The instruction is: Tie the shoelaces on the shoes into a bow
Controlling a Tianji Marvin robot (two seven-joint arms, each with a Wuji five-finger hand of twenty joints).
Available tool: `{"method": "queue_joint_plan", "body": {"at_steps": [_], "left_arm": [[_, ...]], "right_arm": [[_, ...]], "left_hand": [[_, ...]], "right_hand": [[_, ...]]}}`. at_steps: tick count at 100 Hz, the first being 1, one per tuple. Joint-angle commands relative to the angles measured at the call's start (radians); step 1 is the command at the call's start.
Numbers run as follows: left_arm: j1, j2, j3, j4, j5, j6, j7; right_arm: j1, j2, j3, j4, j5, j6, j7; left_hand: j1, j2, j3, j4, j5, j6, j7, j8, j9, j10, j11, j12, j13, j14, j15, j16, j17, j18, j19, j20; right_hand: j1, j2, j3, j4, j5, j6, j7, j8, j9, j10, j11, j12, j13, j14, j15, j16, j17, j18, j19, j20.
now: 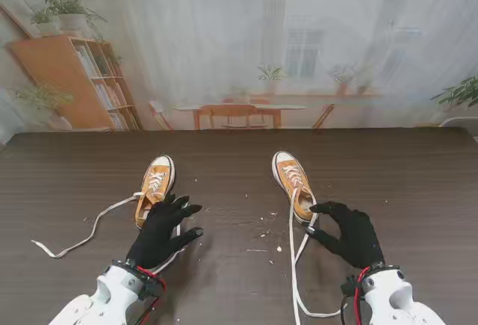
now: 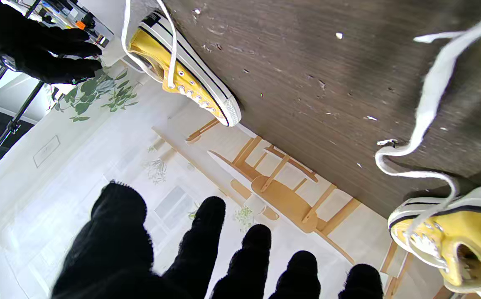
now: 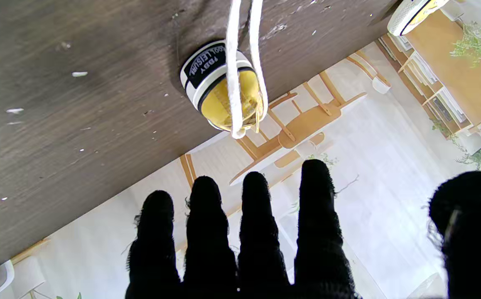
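Just beyond each spread, empty hand [image 1: 163, 228] [image 1: 351, 231]: a yellow shoe [image 1: 154, 187] [image 1: 294, 183], laces untied.

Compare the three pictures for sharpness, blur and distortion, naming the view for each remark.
Stand view: evenly lit, both shoes sharp, the backdrop soft. Left wrist view: the lace closest to the lens is blurred, and the left hand's fingers are soft. Right wrist view: heel label readable, table edge bowed by the lens.
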Motion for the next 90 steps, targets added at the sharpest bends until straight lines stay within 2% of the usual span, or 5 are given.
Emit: {"method": "queue_joint_plan", "body": {"at_steps": [1,30,46,76,90], "left_arm": [[0.009,-0.001,-0.003,-0.013,0.003,0.0,-0.011],[0.014,0.0,-0.005,-0.015,0.004,-0.002,-0.013],[0.012,-0.002,-0.014,-0.015,-0.001,-0.001,-0.012],[-0.011,-0.004,-0.033,0.015,-0.016,0.036,-0.016],[-0.02,-0.005,-0.038,0.027,-0.03,0.05,-0.027]], "right_arm": [[-0.001,0.003,-0.004,-0.01,-0.002,0.003,0.015],[-0.022,0.002,-0.002,-0.026,-0.01,-0.005,0.002],[-0.001,0.002,-0.007,-0.023,-0.013,-0.007,-0.004],[0.149,0.021,-0.033,0.005,-0.069,0.059,0.082],[0.258,0.04,-0.067,0.065,-0.163,0.089,0.125]], "left_hand": [[0.005,-0.007,0.003,0.003,0.023,-0.008,0.001,0.012,0.002,-0.011,-0.002,0.016,0.014,-0.007,-0.009,0.006,0.002,-0.044,-0.008,-0.006],[0.005,-0.006,0.003,0.003,0.024,-0.01,0.001,0.012,0.003,-0.014,-0.002,0.016,0.015,-0.008,-0.008,0.006,0.003,-0.044,-0.008,-0.006],[0.005,-0.007,0.003,0.004,0.023,-0.009,0.001,0.012,0.003,-0.012,-0.002,0.015,0.015,-0.007,-0.009,0.006,0.003,-0.044,-0.008,-0.007],[0.007,-0.007,0.003,0.003,0.023,-0.008,0.0,0.012,0.002,-0.013,-0.002,0.015,0.014,-0.009,-0.009,0.006,0.002,-0.046,-0.009,-0.007],[0.008,-0.007,0.003,0.003,0.024,-0.009,0.0,0.012,0.002,-0.011,-0.002,0.016,0.013,-0.008,-0.009,0.006,0.001,-0.045,-0.009,-0.007]], "right_hand": [[0.017,-0.008,-0.007,0.006,0.021,-0.007,0.002,0.009,0.026,0.0,-0.002,0.012,0.021,0.0,0.009,0.008,-0.002,-0.002,0.007,-0.016],[0.018,-0.009,-0.007,0.006,0.022,-0.006,0.002,0.009,0.028,-0.001,-0.002,0.012,0.023,0.0,0.009,0.009,-0.001,0.0,0.008,-0.017],[0.028,-0.02,-0.006,0.006,0.024,-0.006,0.003,0.009,0.031,0.001,-0.002,0.012,0.025,0.002,0.009,0.009,0.001,0.003,0.009,-0.017],[0.087,-0.084,0.0,0.004,0.016,-0.011,0.009,0.012,0.03,-0.005,0.006,0.016,0.036,-0.001,0.015,0.009,0.016,0.005,0.02,-0.016],[0.138,-0.14,0.025,0.005,-0.01,-0.037,0.026,0.019,0.005,-0.016,0.024,0.025,0.043,-0.006,0.023,0.009,0.027,0.001,0.039,-0.016]]}}
